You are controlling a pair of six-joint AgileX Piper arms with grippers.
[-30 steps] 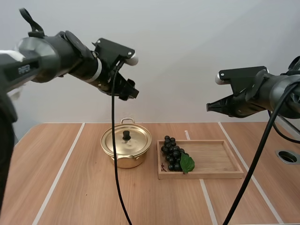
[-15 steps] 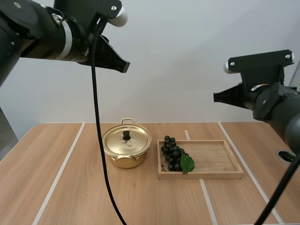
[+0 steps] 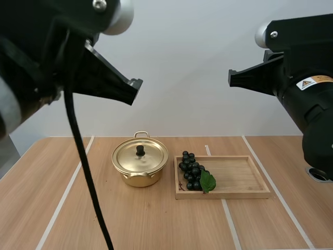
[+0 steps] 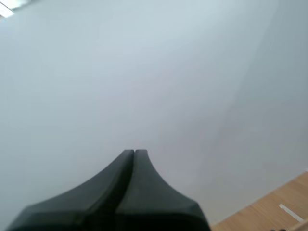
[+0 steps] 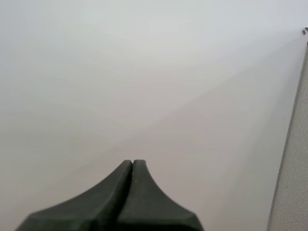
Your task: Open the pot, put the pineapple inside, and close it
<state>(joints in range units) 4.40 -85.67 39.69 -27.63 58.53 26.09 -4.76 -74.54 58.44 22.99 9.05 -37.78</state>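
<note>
Both arms are way higher and closer to the camera than a second ago, so the left gripper [image 3: 135, 85] and the right gripper [image 3: 232, 78] now loom large, well above the light wooden table [image 3: 78, 208] and far from everything on it. Each one has its black fingers pressed together into a single wedge with nothing between them. My read is that the task is pretty much finished and they're pulling away rather than reaching in. The round shiny gold metal pot [image 3: 139, 169] sits mid-table, just beside the shallow rectangular wooden tray [image 3: 237, 177]. It has small loop handles, and its flat gold lid [image 3: 148, 156] is on, black knob [image 3: 140, 150] dead centre. Also, the fruit here is a bunch of dark grapes [image 3: 191, 171] with a green leaf [image 3: 208, 181], not a pineapple, lying in the tray's end nearest the pot.
</note>
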